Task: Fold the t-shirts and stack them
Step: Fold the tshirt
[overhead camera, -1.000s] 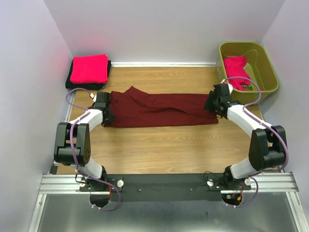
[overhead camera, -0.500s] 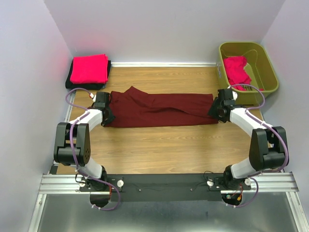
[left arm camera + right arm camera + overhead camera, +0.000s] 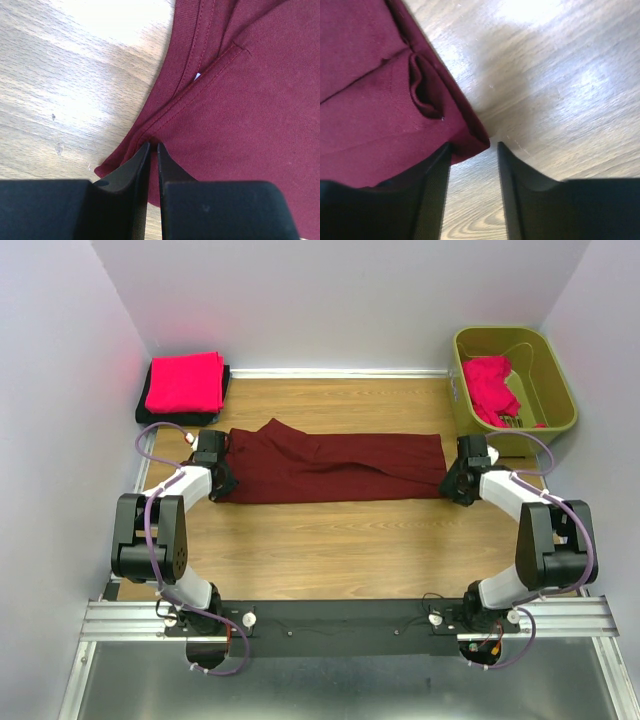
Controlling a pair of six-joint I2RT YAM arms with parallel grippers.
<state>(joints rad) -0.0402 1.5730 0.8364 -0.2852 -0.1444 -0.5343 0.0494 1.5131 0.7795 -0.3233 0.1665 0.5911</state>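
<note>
Pale walls close in a wooden table (image 3: 330,540) on three sides. The dark maroon t-shirt (image 3: 330,465) lies stretched across its middle from left to right as a long narrow band. The left gripper (image 3: 218,478) sits at the shirt's left end. Seen from its wrist, its fingers (image 3: 132,172) stand almost together, with the stitched edge of the cloth nipped between the tips, so it has hold of the shirt there. The right gripper (image 3: 457,483) is down at the right end. Its fingers (image 3: 436,175) stand apart with a clear gap, and the shirt's corner pokes into that gap, lying against one finger while bare wood shows before the other.

The shirt's near edge runs fairly straight, and a flap rises along the far edge toward the left. Bare wood lies on the near side toward the arm bases, and also behind the shirt up to the far wall. In the far left corner a folded pinkish-red t-shirt (image 3: 185,382) rests on a black t-shirt (image 3: 150,416), apart from the maroon one. At far right an olive-green bin (image 3: 500,333) holds a crumpled pinkish-red t-shirt (image 3: 487,380), and its near wall stands just beyond the right gripper
</note>
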